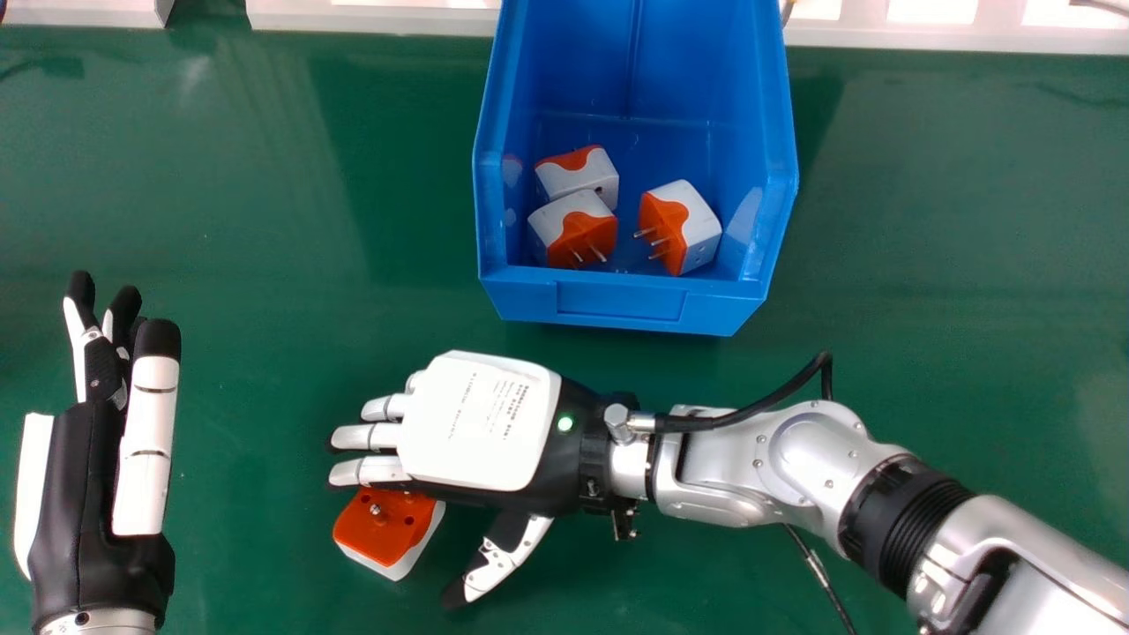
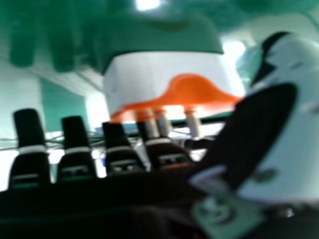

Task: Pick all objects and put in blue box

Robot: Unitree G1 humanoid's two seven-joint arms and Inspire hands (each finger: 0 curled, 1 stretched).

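- Got the right forearm [image 1: 997,538] angled across, probably to bring palm over pickup
- Got the blue box [image 1: 617,302] just ahead, presumably for quick drops lol
- Got right hand [image 1: 481,419] palm-down, fingers nearly straight, gripping nothing; left hand [image 1: 79,511] open too
- Got the adapter [image 1: 384,529] pins-up, partly under the thumb-side finger

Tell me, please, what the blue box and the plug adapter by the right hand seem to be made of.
The blue box looks like glossy moulded plastic, showing pale reflections on its inner walls. The plug adapter seems hard plastic, perhaps satin, from its smooth white and orange faces. Its pins are probably metal, judging by their grey sheen.
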